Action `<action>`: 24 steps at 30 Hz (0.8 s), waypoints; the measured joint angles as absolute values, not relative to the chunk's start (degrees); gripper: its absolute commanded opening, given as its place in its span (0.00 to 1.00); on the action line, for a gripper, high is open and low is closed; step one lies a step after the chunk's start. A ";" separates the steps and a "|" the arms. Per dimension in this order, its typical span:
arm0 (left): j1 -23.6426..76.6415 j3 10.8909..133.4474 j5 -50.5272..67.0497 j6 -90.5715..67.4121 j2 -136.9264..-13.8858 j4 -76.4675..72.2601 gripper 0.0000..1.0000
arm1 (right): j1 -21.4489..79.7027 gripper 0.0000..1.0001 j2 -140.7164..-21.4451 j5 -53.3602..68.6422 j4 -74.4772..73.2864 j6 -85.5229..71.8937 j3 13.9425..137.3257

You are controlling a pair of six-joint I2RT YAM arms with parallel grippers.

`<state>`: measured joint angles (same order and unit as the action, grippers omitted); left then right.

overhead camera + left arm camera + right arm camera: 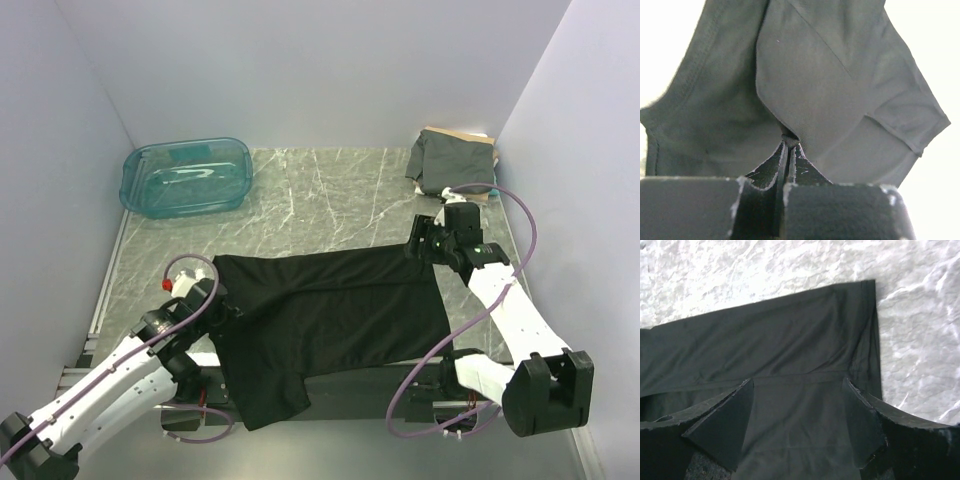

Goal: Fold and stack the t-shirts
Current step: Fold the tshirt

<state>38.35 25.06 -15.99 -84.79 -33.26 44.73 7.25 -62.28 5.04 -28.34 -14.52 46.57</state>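
- A grey marbled tabletop (pixel 330 190) is stretching between plain pale walls (pixel 300 70), with both arms reaching in from the near edge.
- A black t-shirt (pixel 330 310) is lying spread across the near middle of the tabletop, running from the left arm to the right arm. One flap of it is trailing toward the near edge between the arm bases.
- The left fingers (pixel 785 157) are pressing tightly together on a small fold of the black t-shirt at its left side. In the left wrist view the cloth is fanning upward from that pinch, with a sleeve showing off to the right.
- The right fingers (pixel 418 248) are standing wide apart over the far right corner of the black t-shirt, holding nothing.
- In the right wrist view the cloth is lying flat under the gap between them. Its stitched hem and corner are sitting just beyond and to the right, on bare marble.
- Whether the right fingertips are touching the cloth cannot be told.
- A small stack of folded shirts (pixel 455 160), dark grey-green on top with a tan edge peeking out behind, is sitting in the far right corner, well apart from the black one.
- A see-through teal bin (pixel 185 178) is sitting at the far left of the tabletop.
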 measured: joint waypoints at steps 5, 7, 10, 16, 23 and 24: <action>38.35 26.06 -14.57 -84.79 -33.15 44.97 0.01 | 7.90 0.78 -61.80 8.43 -28.14 -15.33 45.87; 38.35 26.28 -14.81 -84.86 -33.91 45.21 0.01 | 8.84 0.78 -60.60 10.11 -28.14 -15.77 44.84; 38.35 26.28 -15.20 -84.84 -35.42 45.12 0.01 | 13.76 0.78 -58.65 11.25 -28.01 -16.93 44.05; 38.35 26.28 -16.03 -84.79 -36.36 41.06 0.01 | 38.46 0.77 -59.20 13.85 -22.31 -18.70 43.53; 38.35 26.26 -18.83 -84.84 -41.56 36.64 0.01 | 54.87 0.75 -69.06 12.47 -15.29 -21.04 44.73; 38.35 26.26 -19.20 -84.82 -42.54 35.97 0.01 | 56.64 0.75 -71.18 11.62 -14.85 -21.23 45.54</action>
<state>38.35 26.26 -19.20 -84.82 -42.54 35.97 56.64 -71.18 11.62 -14.85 -21.23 45.54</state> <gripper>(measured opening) 0.023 0.757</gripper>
